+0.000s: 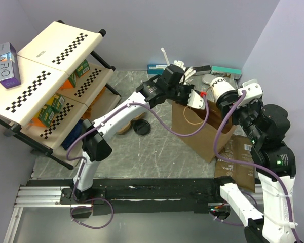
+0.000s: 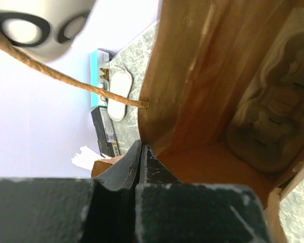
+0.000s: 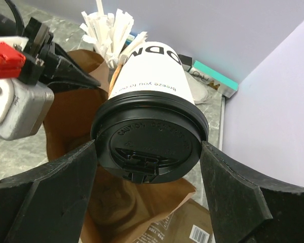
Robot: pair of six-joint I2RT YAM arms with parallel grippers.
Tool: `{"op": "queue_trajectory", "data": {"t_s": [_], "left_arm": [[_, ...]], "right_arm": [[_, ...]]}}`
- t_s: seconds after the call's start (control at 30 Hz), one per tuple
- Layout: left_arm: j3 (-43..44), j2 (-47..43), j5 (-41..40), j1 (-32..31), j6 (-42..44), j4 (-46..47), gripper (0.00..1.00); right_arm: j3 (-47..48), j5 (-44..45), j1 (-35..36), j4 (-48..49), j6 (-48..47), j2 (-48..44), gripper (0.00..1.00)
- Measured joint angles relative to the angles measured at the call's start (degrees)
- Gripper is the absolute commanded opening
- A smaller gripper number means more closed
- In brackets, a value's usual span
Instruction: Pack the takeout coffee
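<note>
Black fingers (image 3: 55,192) of the right gripper (image 3: 149,147) fill the foreground. They stand wide apart and press on opposite sides of the black lid (image 3: 149,136). The jaws are closed on the coffee cup (image 3: 152,71) across its broadest part, at the lidded rim.

The cup lies on its side between them, with the lid facing the wrist and the base pointing away. It is white and tapered, with black lettering around the wall. The lid looks fully seated, and its sip tab sits at the lower edge. A sideways hold would only suit a sealed cup, so I judge it will need to be turned upright before it goes down.

Below the jaws gapes the brown paper bag (image 3: 121,212). From overhead the cup hangs just past the bag's far corner, not yet inside.

To the left of the held cup, the left gripper (image 2: 140,152) has its jaws shut tight. The bag's rim runs in between them, so it appears to pinch that edge. This seems meant to hold the mouth open and stop the bag from sliding. A twine handle (image 2: 66,78) arcs beyond those jaws.

Deeper in the bag a pulp carrier (image 2: 273,116) lies flat on the bottom, probably the seat intended for the cup.

Beyond the cup, white sticks (image 3: 109,30) bristle upward.
</note>
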Motion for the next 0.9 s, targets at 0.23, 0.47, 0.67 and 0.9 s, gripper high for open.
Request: {"op": "queue_trajectory", "data": {"t_s": [0.23,0.47,0.67,0.9], "left_arm": [[-0.33,-0.87,-2.34,-0.37,0.13,-1.49,0.01],[-6.64,-9.01,-8.02,-0.52,-2.95,-5.05,0.01],[-7.63,-12.90,-12.31,-0.50,-7.85,-9.07,0.01],[-8.70,-12.96,-13.53,-0.50,-13.81,-11.39,0.01]], "right_arm": [[3.89,0.59,-0.02,0.22,-0.55,0.61,0.00],[10.40,-2.40,-0.02,2.32,-1.38,1.20,0.00],[10.97,-6.97,-0.02,3.82,-1.77,1.09,0.00],[8.00,-10.86,-0.02,3.30,-2.45,-1.81,0.00]]}}
